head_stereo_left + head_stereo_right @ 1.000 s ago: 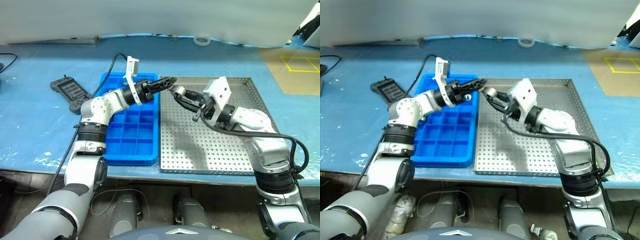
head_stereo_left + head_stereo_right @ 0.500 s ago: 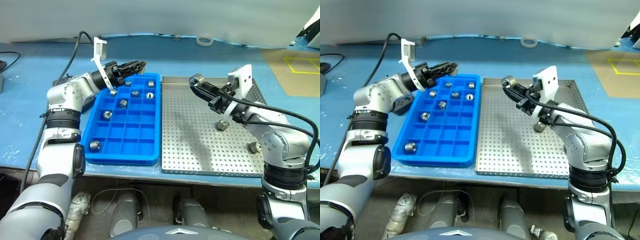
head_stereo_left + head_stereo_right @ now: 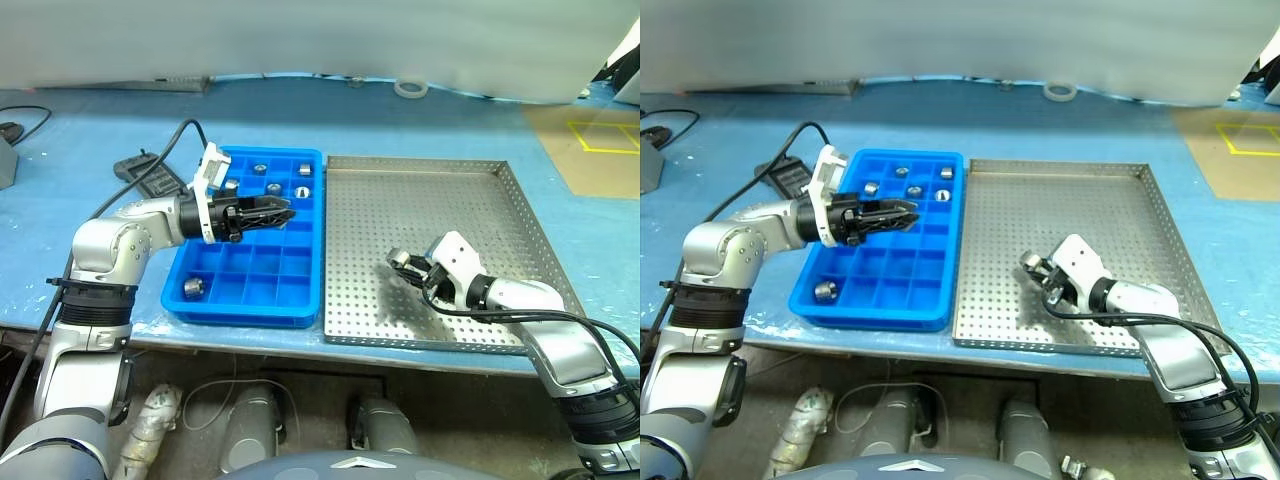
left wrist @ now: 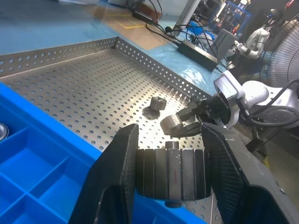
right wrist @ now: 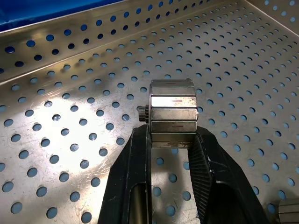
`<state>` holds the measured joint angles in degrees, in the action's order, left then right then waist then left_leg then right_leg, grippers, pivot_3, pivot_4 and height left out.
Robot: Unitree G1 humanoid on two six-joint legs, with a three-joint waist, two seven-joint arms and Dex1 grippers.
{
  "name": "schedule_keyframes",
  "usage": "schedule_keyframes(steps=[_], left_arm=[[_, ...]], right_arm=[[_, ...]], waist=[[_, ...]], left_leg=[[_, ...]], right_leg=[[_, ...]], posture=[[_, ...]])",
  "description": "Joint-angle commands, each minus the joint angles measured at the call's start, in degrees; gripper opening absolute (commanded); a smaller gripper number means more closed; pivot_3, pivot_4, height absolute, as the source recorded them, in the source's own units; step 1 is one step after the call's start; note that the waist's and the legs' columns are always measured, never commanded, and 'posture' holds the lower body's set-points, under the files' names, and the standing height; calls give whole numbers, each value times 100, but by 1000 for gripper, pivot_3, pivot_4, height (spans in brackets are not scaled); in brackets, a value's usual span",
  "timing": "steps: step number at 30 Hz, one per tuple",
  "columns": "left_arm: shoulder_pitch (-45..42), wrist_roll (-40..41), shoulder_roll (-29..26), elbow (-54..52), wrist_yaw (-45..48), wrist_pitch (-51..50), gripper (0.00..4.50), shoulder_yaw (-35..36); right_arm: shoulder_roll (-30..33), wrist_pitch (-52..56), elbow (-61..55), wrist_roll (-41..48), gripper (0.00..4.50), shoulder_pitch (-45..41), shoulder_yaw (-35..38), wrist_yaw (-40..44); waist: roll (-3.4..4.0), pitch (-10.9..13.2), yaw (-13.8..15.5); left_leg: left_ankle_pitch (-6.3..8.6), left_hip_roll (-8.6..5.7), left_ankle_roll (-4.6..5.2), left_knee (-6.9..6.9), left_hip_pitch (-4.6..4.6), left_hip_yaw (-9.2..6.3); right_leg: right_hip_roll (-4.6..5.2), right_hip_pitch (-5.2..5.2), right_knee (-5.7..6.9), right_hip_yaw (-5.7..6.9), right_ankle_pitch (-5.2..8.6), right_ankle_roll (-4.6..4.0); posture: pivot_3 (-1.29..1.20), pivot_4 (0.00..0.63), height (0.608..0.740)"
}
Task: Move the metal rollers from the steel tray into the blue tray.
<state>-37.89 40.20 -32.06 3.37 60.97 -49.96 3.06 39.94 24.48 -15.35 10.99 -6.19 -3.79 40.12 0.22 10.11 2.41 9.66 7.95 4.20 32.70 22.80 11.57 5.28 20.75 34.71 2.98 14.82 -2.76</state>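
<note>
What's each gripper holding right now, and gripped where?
Left gripper: a metal roller, fingers on its two flat end faces, over the blue tray. Right gripper: another roller, pinched the same way, low over the steel tray.

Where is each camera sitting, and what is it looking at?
Left eye view: on the head, looking down at the blue tray, the steel tray and both arms.
Right eye view: beside it, same scene, both arms again.
Left wrist view: on the left wrist, looking along the left gripper, which holds a roller, toward the steel tray.
Right wrist view: on the right wrist, looking along the right gripper, which holds another roller.
Shared: the left wrist view also catches the right gripper.
</note>
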Motion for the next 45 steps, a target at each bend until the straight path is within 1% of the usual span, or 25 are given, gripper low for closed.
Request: schedule_keyframes(steps=[1,3,5,6,9,14,15,19,22,27,31,35,39,43,45], left_arm=[[-46,135,61,-298,-84,-7,2103,85],[-24,163,88,-342,-121,-31,2103,93],[-8,181,96,-355,-152,-35,2070,118],[-2,194,97,-357,-165,-40,2070,135],[6,204,104,-346,-188,-36,2070,126],[-48,189,63,-249,-168,-8,2070,118],[-56,196,33,-241,-152,-14,2070,137],[80,104,-292,-307,75,78,2070,120],[167,94,-531,-270,155,93,2070,169],[219,132,-720,-249,106,100,2070,306],[733,-212,-1038,-591,146,498,2070,250],[1446,-656,-1378,-900,343,1228,2070,227],[1834,-853,-1400,-976,249,1598,2070,300],[2174,-1314,-1435,-846,156,2092,2070,148],[2250,-1432,-1446,-746,103,2160,2070,172]], right_arm=[[35,-438,286,-111,687,105,96,123],[15,-614,470,-117,687,178,103,205],[-123,-681,541,41,1413,203,221,218],[-171,-684,552,96,1705,213,259,222],[-171,-620,462,-8,2652,286,223,211],[22,-530,-130,64,2652,433,300,415],[84,-478,-291,144,2652,449,358,495],[297,-207,-770,583,2652,432,674,783],[496,-59,-899,761,2652,359,833,974],[642,10,-878,823,2652,94,911,1039],[429,117,-757,810,2652,-471,709,884],[186,129,-548,710,2652,-849,425,818],[21,164,-417,662,2652,-1164,205,794],[-58,240,-376,634,2652,-1401,49,792],[-72,284,-393,650,2652,-1467,28,801]], waist=[[0,0,6],[0,0,4],[-1,0,-9],[0,-1,-18],[0,-1,-39],[1,0,-36],[1,0,-35],[0,0,-28],[0,0,-26],[0,0,-4],[1,-1,-49],[-2,-1,-14],[-2,0,64],[-2,-1,134],[-2,-1,157]], left_leg=[[0,0,0,-1,1,1],[1,-2,2,-1,10,1],[1,-2,3,-3,35,2],[0,-1,4,-6,47,2],[-6,-1,28,-12,54,2],[-3,-1,25,-18,48,3],[5,-1,11,-18,47,3],[3,0,8,-14,34,3],[3,0,6,-18,27,3],[2,-1,5,-22,33,3],[2,-1,5,-22,32,4],[-6,6,-7,-38,31,3],[-11,6,-16,-47,34,3],[-11,6,-17,-45,30,3],[-12,6,-18,-46,30,3]], right_leg=[[0,1,-1,-2,-1,-1],[0,7,0,-2,-2,-3],[-1,30,1,-1,-2,-4],[-1,43,1,-1,-2,-3],[-3,53,2,0,-2,-3],[-3,47,-1,2,0,-3],[-3,45,-3,1,0,-2],[-3,33,-2,0,0,-2],[-4,32,-2,-2,0,-1],[-4,37,-3,0,0,-1],[-4,38,-2,-2,0,-1],[-13,46,-3,-1,1,0],[-13,49,-2,5,4,4],[-12,45,-2,5,4,4],[-13,45,-1,5,4,4]], posture=[[-145,150,740],[-150,150,740],[-153,150,740],[-153,150,740],[-163,150,740],[-168,150,740],[-169,150,740],[-163,150,740],[-147,150,740],[-138,150,740],[-102,150,740],[-50,150,740],[-26,150,740],[-8,150,740],[-5,150,740]])
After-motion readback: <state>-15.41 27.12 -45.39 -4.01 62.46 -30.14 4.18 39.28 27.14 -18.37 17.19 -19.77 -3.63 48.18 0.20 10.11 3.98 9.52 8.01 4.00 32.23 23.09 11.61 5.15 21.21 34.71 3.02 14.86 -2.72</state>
